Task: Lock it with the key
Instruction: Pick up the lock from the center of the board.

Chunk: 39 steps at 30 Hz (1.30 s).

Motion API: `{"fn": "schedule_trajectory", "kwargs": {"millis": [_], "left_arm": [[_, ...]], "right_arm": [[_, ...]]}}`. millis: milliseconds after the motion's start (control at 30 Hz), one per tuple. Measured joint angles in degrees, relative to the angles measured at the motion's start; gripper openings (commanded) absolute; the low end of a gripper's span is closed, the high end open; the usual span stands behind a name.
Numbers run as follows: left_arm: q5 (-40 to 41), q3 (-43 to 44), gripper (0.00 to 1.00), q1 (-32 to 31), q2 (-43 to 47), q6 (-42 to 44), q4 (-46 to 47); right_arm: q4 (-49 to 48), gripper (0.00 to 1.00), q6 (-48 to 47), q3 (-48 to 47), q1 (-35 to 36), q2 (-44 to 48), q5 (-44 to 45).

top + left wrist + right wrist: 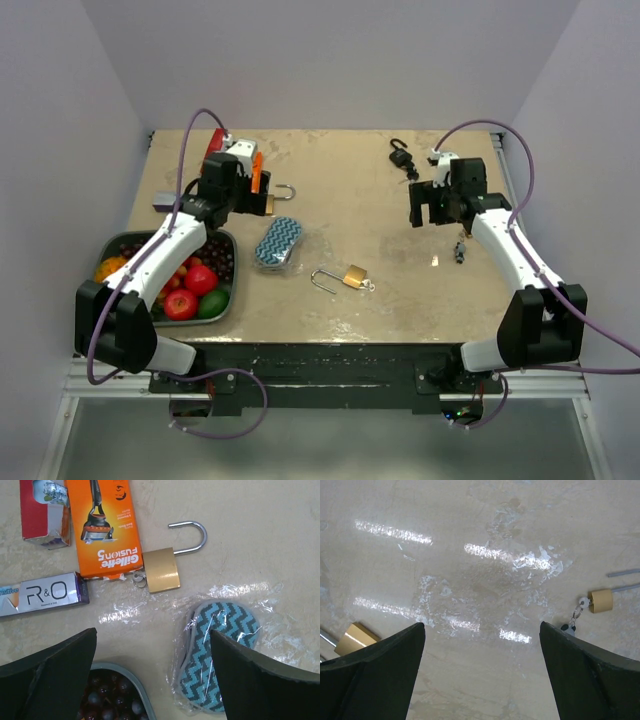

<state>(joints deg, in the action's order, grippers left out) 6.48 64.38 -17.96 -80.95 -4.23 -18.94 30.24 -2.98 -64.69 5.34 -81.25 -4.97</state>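
Three brass padlocks lie on the table, all with the shackle swung open. One padlock (pixel 283 192) (pixel 161 570) rests against an orange razor box, a key ring (pixel 140 580) at its base; my left gripper (pixel 255 203) (pixel 152 645) hovers open just short of it. Another padlock (pixel 345 278) lies mid-table near the front with a ring of keys (pixel 368 285). My right gripper (pixel 418 205) (pixel 482 645) hangs open over bare table. In its view a padlock (pixel 601 600) trails a key ring (pixel 577 612), and another padlock (pixel 355 637) lies lower left.
A wrapped pack of blue zigzag sponges lies under my left gripper's right finger. A grey fruit tray (pixel 236 280) (pixel 135 685) sits front left. The Gillette box (pixel 102 525), an R&O box (pixel 45 594) and a red box (pixel 42 512) crowd the back left. A black padlock (pixel 402 155) lies at the back.
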Motion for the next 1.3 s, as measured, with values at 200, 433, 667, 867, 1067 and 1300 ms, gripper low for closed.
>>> {"fn": "schedule_trajectory", "kwargs": {"millis": [200,433,667,867,1067,1300], "left_arm": [[1.51,3.96,0.99,0.00,0.09,-1.01,0.42],[2.43,5.42,0.99,0.00,1.05,-1.57,2.19],[5.44,5.70,0.99,0.00,1.05,-6.88,2.34],[8.28,5.75,0.99,0.00,1.03,-8.57,3.39],[7.80,5.75,0.98,0.00,1.03,-9.73,5.16],[5.31,5.73,0.98,0.02,1.03,-9.88,8.20]], "right_arm": [[2.93,0.99,8.26,-0.26,-0.28,-0.04,5.05],[7.58,0.99,19.17,-5.27,-3.39,-5.51,10.60],[13.33,0.99,27.58,-7.02,-3.96,-11.56,13.16],[16.17,0.91,30.93,-12.02,-4.61,-19.28,18.10],[15.74,0.91,31.06,-16.04,-9.57,-24.30,19.50],[14.45,0.82,29.94,-18.62,-13.70,-27.93,17.00]]}}
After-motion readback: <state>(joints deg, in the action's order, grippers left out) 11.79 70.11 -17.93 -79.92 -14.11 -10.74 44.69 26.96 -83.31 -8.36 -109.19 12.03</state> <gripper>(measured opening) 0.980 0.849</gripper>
